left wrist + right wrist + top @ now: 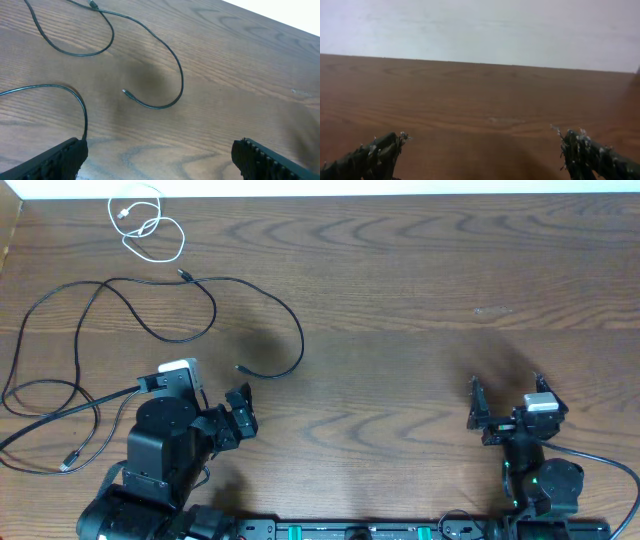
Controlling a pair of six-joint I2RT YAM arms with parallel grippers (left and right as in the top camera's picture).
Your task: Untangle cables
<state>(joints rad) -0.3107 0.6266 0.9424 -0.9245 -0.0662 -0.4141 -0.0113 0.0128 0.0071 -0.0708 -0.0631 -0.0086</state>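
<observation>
1. The table (pixel 400 300) is dark wood grain, and both arms sit along its 6 o'clock edge in the overhead view.
2. The left gripper (pixel 228 416) is at about 7 o'clock. Its jaws are spread wide and hold nothing; the left wrist view shows bare wood between the two fingertips (pixel 57 159).
3. The right gripper (pixel 508 405) is at about 3 to 4 o'clock. Its jaws are also released and empty, and the right wrist view shows only tabletop between its fingertips (pixel 380 150).
4. The white cable (pixel 147 222) is a small loose coil at 11 o'clock, near the far edge and apart from the black ones.
5. One black cable (pixel 290 330) sweeps in a wide curve from a small plug (pixel 184 276) round to 3 o'clock and back, and ends in a free tip (pixel 240 368) just at 12 o'clock of the left gripper without touching it.
6. A second black cable (pixel 150 335) arches over from the 9 o'clock side and loops up towards that same plug — whether they join or merely cross there I cannot tell.
7. More black cable (pixel 40 385) lies in overlapping loops at 9 o'clock, beside the left arm, with a plug end (pixel 66 467) at 8 o'clock.
8. One strand runs under or against the left arm's near side — the left wrist view shows it meeting the left finger.
</observation>
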